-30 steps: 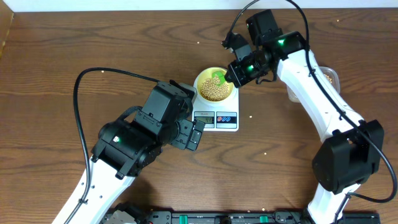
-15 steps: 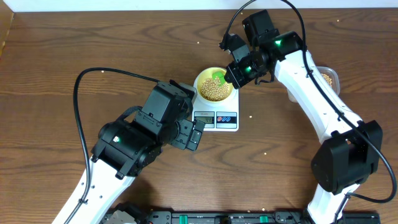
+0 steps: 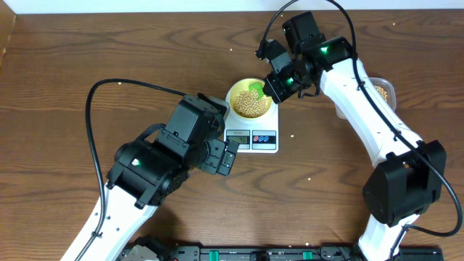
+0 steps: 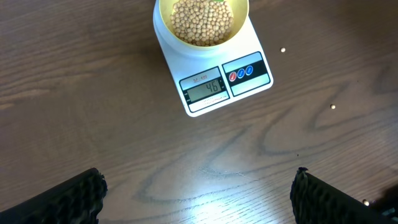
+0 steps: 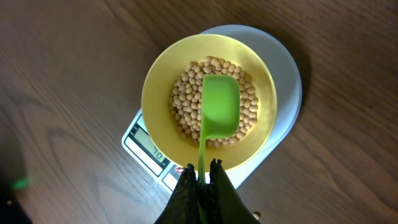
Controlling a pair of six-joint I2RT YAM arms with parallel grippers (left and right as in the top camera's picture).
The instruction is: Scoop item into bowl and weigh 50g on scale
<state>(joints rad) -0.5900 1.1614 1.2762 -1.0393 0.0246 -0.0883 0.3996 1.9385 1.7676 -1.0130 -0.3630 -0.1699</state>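
The white scale (image 3: 254,136) (image 4: 214,84) (image 5: 287,81) stands mid-table with the pale yellow bowl (image 3: 250,100) (image 4: 202,22) (image 5: 161,87) on it. Tan beans (image 3: 249,106) (image 4: 201,21) (image 5: 186,102) fill the bowl's bottom. My right gripper (image 3: 279,85) (image 5: 202,169) is shut on the handle of a green scoop (image 3: 255,89) (image 5: 219,106), whose turned-over cup hangs over the beans. My left gripper (image 3: 225,156) (image 4: 199,186) is open just before the scale's front edge, with only bare table between its fingers.
A clear plastic tub (image 3: 383,90) holding more beans sits at the right, partly behind my right arm. A few stray beans (image 4: 283,50) lie on the wood right of the scale.
None beyond a slight shift of the right arm to the left over the bowl; the left arm has stayed still.
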